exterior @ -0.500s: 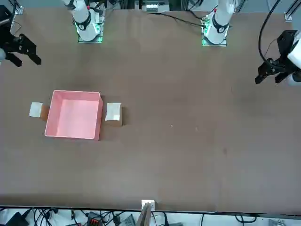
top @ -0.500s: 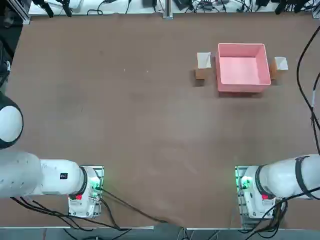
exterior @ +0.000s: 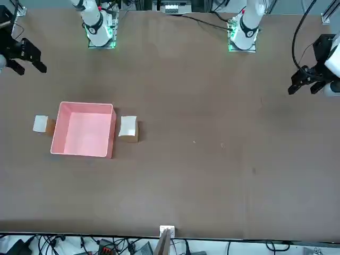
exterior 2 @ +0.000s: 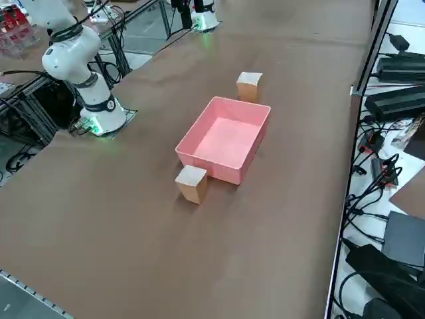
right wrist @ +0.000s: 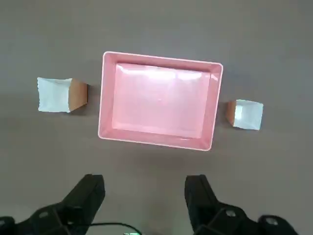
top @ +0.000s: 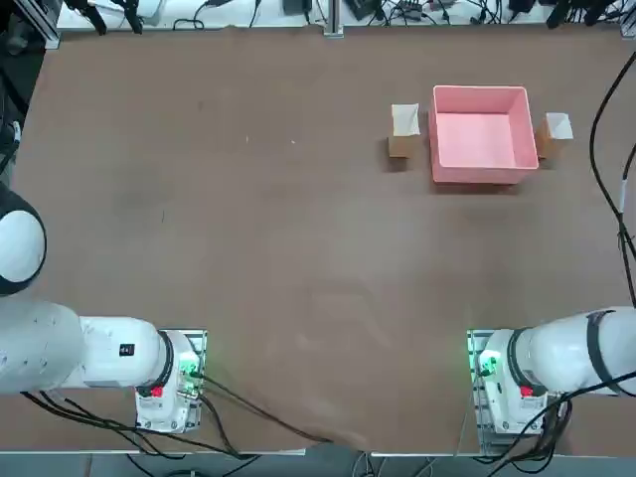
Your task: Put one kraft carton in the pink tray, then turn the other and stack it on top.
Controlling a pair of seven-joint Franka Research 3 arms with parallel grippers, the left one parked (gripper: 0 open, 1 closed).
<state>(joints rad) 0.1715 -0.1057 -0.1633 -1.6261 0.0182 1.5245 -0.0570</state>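
Fingers first: the right arm's black two-finger gripper (right wrist: 144, 188) shows in the wrist view with both prongs spread wide and nothing between them, hanging high above the brown table (top: 248, 248) and looking straight down on the work area. In the front view it appears as a dark claw at the table's edge on the robot's right, well apart from everything it has to handle. Beyond the fingers sits the square pink tray with low raised walls (right wrist: 108, 93), and its floor is bare, not a carton in it. So nothing of the job is done yet, as I judge it: one carton must go into the tray, then the other must be turned and stacked on top. The two small kraft cartons with pale tops flank the tray. The carton on the robot's right (top: 555, 131) stands just beside the tray's wall, so close that the side view cannot settle whether they touch. The carton on the robot's left (top: 402, 131) stands near the opposite wall with a narrow strip of table between. Both rest on the tabletop, untouched. The arm is poised high and ready, and either carton looks open for a descent from above.
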